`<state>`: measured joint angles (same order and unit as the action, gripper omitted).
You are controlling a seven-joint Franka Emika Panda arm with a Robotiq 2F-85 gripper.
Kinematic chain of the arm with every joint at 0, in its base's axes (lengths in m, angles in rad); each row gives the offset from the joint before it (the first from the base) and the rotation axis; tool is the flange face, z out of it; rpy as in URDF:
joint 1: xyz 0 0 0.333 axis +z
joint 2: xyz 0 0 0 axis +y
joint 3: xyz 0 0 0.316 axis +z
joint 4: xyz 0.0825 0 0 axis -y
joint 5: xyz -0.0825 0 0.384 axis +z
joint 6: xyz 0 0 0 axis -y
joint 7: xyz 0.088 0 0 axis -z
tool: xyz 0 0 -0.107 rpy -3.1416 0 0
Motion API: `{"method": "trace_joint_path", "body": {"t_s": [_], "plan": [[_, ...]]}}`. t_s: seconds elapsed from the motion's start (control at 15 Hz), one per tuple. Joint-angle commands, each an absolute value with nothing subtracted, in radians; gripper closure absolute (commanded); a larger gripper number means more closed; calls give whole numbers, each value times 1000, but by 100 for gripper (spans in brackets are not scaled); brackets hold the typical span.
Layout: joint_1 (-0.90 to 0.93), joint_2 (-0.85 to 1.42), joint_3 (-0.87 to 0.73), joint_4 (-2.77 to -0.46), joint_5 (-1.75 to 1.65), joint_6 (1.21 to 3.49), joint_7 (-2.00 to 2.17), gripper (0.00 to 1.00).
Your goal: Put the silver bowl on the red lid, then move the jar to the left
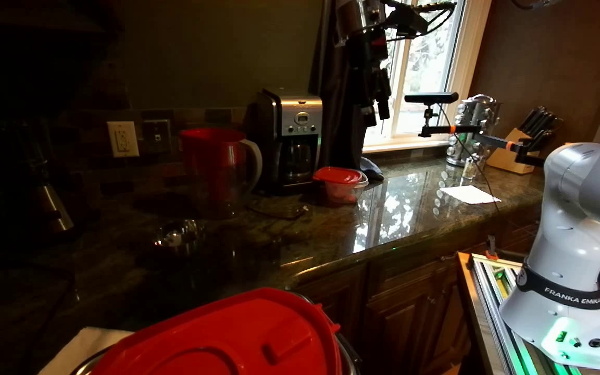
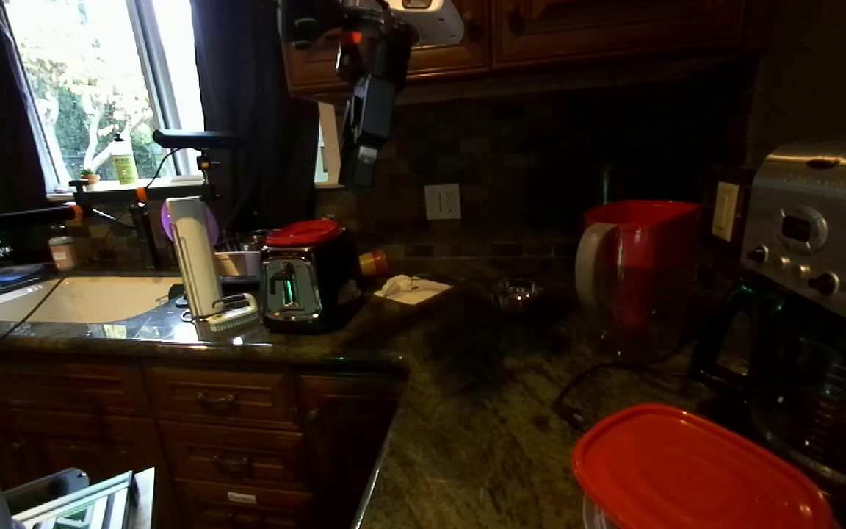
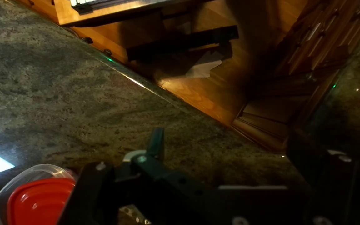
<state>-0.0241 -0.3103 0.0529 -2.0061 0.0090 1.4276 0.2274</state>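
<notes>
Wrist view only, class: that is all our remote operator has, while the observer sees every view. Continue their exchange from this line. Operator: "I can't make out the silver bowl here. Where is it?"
Observer: Both exterior views show the silver bowl on the countertop, beside the red jar but apart from it.
Operator: Does anything else stand near the jar?
Observer: Yes, in an exterior view the coffee maker shows just to the jar's right in the picture.
Operator: Is my gripper down near the bowl?
Observer: No, the gripper hangs well above the countertop, touching neither bowl nor jar.
</notes>
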Motion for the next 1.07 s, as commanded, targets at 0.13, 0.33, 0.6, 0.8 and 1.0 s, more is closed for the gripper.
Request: {"method": "trace_joint_path", "body": {"t_s": [0.13, 0.33, 0.6, 0.8, 1.0], "plan": [[1, -314, 55, -2017, 5, 1543, 156, 0], [38, -264, 83, -1986, 12, 1692, 96, 0], [94, -124, 124, -1923, -11, 1869, -16, 0], [115, 35, 154, -1816, -110, 1846, -67, 0], [139, 176, 159, -1711, -272, 1863, -68, 0]]}}
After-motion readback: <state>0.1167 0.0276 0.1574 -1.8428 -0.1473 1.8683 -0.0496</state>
